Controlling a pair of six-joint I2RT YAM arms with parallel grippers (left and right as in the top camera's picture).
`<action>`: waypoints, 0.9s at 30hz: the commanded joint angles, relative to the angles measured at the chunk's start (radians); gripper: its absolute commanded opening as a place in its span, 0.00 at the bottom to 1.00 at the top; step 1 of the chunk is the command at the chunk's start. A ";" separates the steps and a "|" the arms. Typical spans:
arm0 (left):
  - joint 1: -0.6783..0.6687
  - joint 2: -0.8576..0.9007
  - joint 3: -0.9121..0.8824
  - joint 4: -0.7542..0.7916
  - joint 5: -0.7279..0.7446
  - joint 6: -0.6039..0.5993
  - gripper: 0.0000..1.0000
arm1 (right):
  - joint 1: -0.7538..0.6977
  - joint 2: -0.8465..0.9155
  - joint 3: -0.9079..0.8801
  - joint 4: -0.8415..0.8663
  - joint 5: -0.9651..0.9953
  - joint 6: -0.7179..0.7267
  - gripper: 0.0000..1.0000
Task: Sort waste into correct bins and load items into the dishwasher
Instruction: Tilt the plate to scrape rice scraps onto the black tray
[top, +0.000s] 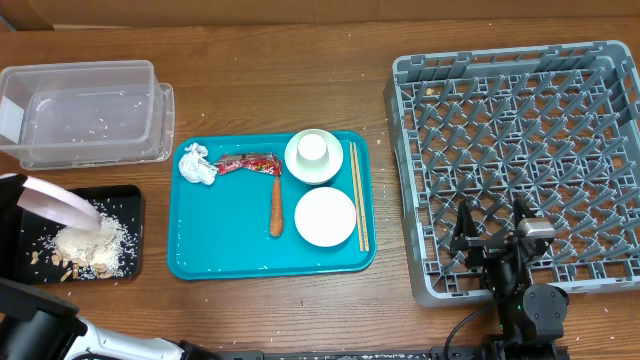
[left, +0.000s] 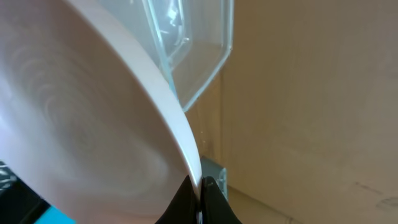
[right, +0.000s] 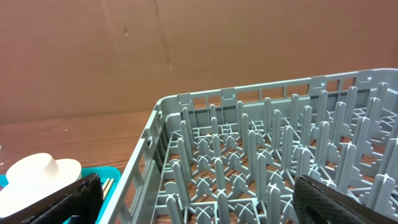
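Near-left corner of the bench (top: 300, 310): the left pincer (left: 200, 194) is closed on the rim of the large plate (top: 55, 203), which tilts over the black tray (top: 132, 196).

Risk: the thin edge grip may slip and drop the plate, and shells and crumbs (top: 88, 245) may spill past the tray.

Near-right: the right pincer (top: 492, 230) is spread wide and empty, over the near-left part of the dish rack (top: 520, 70).

Far-left: clear tub (top: 85, 105).
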 joint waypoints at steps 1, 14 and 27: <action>0.002 -0.027 0.024 -0.047 0.088 0.033 0.04 | -0.002 -0.005 -0.010 0.006 0.005 0.003 1.00; 0.003 -0.029 0.024 -0.067 0.144 0.092 0.04 | -0.002 -0.005 -0.010 0.006 0.005 0.003 1.00; 0.001 -0.041 0.024 -0.229 0.188 0.195 0.04 | -0.002 -0.005 -0.010 0.006 0.005 0.003 1.00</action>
